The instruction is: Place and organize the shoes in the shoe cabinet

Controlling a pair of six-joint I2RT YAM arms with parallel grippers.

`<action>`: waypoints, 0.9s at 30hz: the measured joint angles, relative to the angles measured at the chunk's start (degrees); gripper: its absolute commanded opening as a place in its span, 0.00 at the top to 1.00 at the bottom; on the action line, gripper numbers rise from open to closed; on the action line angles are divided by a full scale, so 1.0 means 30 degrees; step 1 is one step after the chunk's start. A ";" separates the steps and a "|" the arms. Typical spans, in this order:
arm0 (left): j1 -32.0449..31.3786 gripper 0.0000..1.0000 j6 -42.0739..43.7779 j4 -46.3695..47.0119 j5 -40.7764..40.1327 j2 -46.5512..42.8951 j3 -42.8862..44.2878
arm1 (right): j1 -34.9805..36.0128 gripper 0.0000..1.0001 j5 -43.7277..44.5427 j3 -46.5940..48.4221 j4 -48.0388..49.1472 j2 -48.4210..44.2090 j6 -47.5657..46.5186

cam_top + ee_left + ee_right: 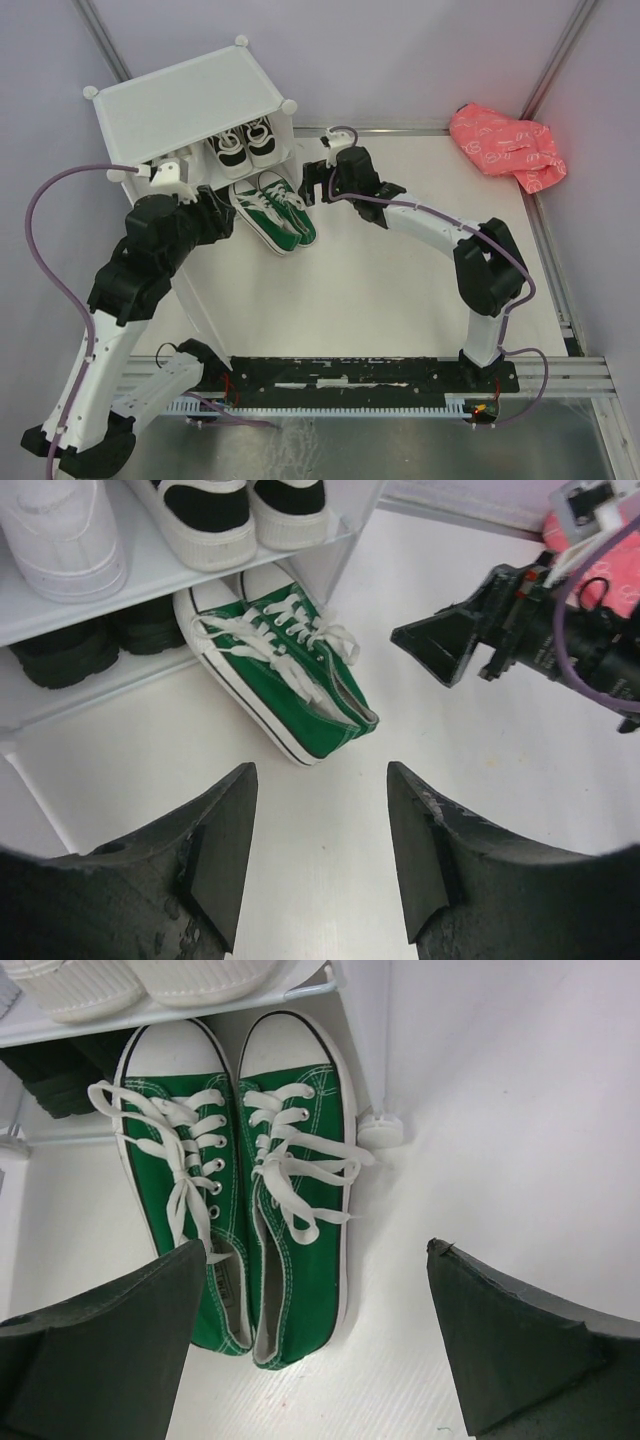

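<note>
The white shoe cabinet (180, 95) stands at the back left, open toward me. Black sneakers with white soles (245, 142) sit on its upper shelf, with white sneakers (60, 535) beside them. Plain black shoes (70, 650) sit on the lower level. A pair of green canvas sneakers (275, 212) lies on the table, toes in the cabinet's bottom opening and heels sticking out; it also shows in the left wrist view (290, 675) and the right wrist view (250, 1210). My left gripper (320, 770) is open and empty, short of their heels. My right gripper (315, 1250) is open and empty to the right of the green pair.
A pink plastic bag (508, 145) lies at the back right corner. The cabinet's round corner knob (382, 1130) stands just right of the green pair. The right arm's gripper (450, 645) hangs to the right of the shoes in the left wrist view. White table (400, 290) stretches between the arms.
</note>
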 measured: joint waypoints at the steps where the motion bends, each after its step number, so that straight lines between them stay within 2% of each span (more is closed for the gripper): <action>1: 0.0000 0.33 0.0007 0.0095 -0.0182 0.0087 -0.0262 | -0.0066 0.01 -0.0168 -0.0015 0.0000 0.0000 0.0095; 3: 0.0007 0.25 0.0015 0.0546 -0.1107 0.0335 -0.1027 | -0.0146 0.01 -0.0663 -0.0095 0.0036 0.0066 0.0321; 4: 0.0007 0.16 0.0029 0.0736 -0.1486 0.0517 -0.1297 | -0.0211 0.01 -0.0838 -0.0189 0.0080 0.0109 0.0423; 6: 0.0007 0.03 0.0073 0.1406 -0.2353 0.1129 -0.1967 | -0.0393 0.01 -0.1151 -0.0554 0.0313 0.0168 0.0619; 7: 0.0007 0.01 0.0138 0.1741 -0.2667 0.1362 -0.2266 | -0.0510 0.01 -0.1304 -0.0809 0.0466 0.0182 0.0729; 15: 0.0007 0.01 0.2171 0.6543 -0.3978 0.3293 -0.6462 | -0.1625 0.01 -0.2703 -0.2120 0.1217 0.0758 0.1749; 22: 0.0605 0.05 0.3708 1.0091 -0.4816 0.5821 -0.6732 | -0.1967 0.01 -0.3876 -0.2244 0.2040 0.1297 0.2382; 27: 0.0947 0.09 0.4167 1.1198 -0.5974 0.7512 -0.6965 | -0.1989 0.01 -0.4284 -0.2310 0.2171 0.1552 0.2448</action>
